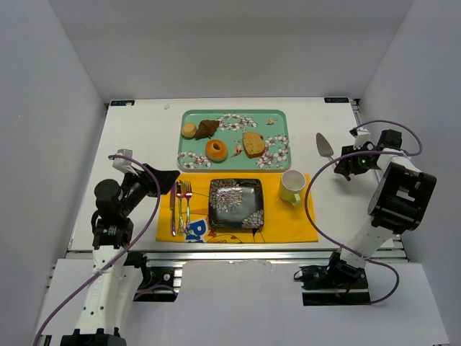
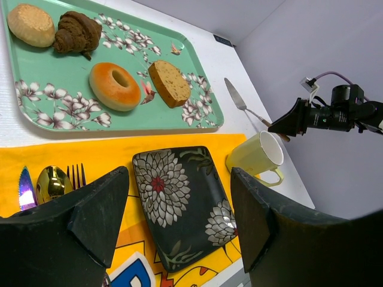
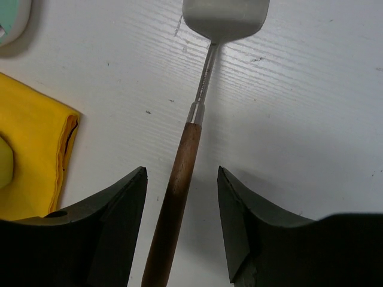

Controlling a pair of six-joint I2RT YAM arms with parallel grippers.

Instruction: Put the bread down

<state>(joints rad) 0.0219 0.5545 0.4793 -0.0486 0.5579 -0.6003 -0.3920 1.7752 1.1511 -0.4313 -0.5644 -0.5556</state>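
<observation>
The left pincer has its jaws apart. Just under and beyond its fingers lies the plate, dark with flowers, on the yellow mat. To the left of the left finger, the knife, spoon and fork lie side by side on the same mat. Beyond the right finger the mug stands upright, near the plate but apart from it. Farther ahead is the tray. The bread lies flat in it, about the middle, ahead of this pincer and a little to the left. The slice lies just to the right of the bread and does not touch it. In the far left corner of the tray, a dark croissant lies against a bun.

The right pincer has its jaws apart too, one finger on each side of the wooden handle of the spatula. Bare table shows between the handle and each finger, so they are not clamped on it. The handle runs away from the pincer to a metal neck and then the blade. To the left of the left finger is a corner of the mat. In the top view this pincer is well apart from the tray, and the bread is far to its left.
</observation>
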